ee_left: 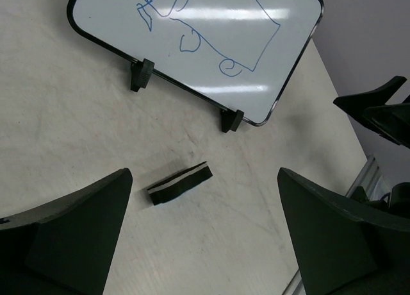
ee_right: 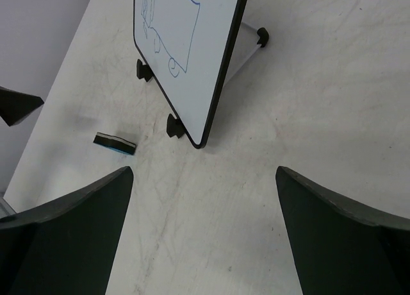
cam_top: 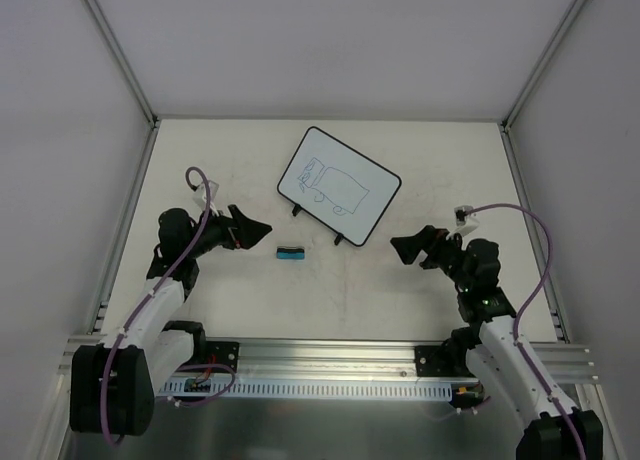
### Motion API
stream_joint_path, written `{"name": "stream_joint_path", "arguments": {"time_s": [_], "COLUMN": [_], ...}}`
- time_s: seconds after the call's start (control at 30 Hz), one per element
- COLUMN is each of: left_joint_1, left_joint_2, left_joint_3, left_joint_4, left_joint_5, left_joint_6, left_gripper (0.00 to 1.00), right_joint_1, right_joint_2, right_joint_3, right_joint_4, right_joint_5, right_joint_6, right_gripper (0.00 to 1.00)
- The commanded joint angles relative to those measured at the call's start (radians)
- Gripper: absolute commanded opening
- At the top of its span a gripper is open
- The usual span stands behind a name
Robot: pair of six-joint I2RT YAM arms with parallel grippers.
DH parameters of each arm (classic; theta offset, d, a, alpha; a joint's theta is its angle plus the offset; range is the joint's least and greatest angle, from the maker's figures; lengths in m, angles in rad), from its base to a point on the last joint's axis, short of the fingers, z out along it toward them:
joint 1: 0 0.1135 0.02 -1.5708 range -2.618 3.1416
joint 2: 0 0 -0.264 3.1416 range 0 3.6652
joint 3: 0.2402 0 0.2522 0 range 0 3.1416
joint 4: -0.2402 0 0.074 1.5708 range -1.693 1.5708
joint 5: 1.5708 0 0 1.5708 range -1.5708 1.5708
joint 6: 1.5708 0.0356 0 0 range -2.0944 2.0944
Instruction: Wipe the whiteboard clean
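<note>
Left gripper [cam_top: 262,230] hovers, fingers spread wide and empty. Just right of its tips, slightly nearer the bases, lies the eraser block [cam_top: 290,252], long axis running left-right, so this arm looks the closer one. Beyond it the whiteboard [cam_top: 340,185] stands propped mid-table, blue scribbles [cam_top: 328,180] showing. Right gripper [cam_top: 398,247], also gaping and empty, sits farther off.

Bright, even overhead light; glare streaks on whiteboard [ee_left: 205,51]; faint soft shadows.
</note>
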Motion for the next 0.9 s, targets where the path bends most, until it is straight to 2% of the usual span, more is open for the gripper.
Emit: {"name": "stream_joint_path", "arguments": {"time_s": [0.0, 0.1, 0.23, 0.3, 0.6, 0.7, 0.77, 0.87], "left_joint_1": [-0.011, -0.050, -0.113, -0.127, -0.133, -0.134, -0.133, -0.136], "left_joint_2": [-0.042, -0.052, -0.033, -0.013, -0.048, -0.065, -0.083, -0.106], "left_joint_3": [0.053, 0.071, 0.101, 0.122, 0.104, 0.078, 0.070, 0.058], "left_joint_4": [-0.042, -0.103, -0.175, -0.226, -0.249, -0.249, -0.249, -0.249], "left_joint_5": [-0.083, -0.167, -0.305, -0.377, -0.454, -0.456, -0.453, -0.448], "left_joint_6": [0.068, 0.114, 0.163, 0.174, 0.196, 0.213, 0.213, 0.222], "left_gripper": [0.99, 0.99, 0.99, 0.99, 0.99, 0.99, 0.99, 0.99], "right_joint_1": [-0.037, -0.059, -0.073, -0.082, -0.099, -0.097, -0.099, -0.099], "right_joint_2": [0.096, 0.218, 0.395, 0.490, 0.768, 0.898, 0.981, 1.022], "right_joint_3": [0.108, 0.122, 0.159, 0.171, 0.240, 0.262, 0.289, 0.334], "right_joint_4": [0.160, 0.343, 0.494, 0.540, 0.821, 0.971, 1.077, 1.102], "right_joint_5": [-0.050, -0.091, -0.125, -0.136, -0.163, -0.201, -0.223, -0.235], "right_joint_6": [0.057, 0.114, 0.167, 0.177, 0.253, 0.296, 0.339, 0.347], "right_gripper": [0.99, 0.99, 0.99, 0.96, 0.95, 0.93, 0.90, 0.83]}}
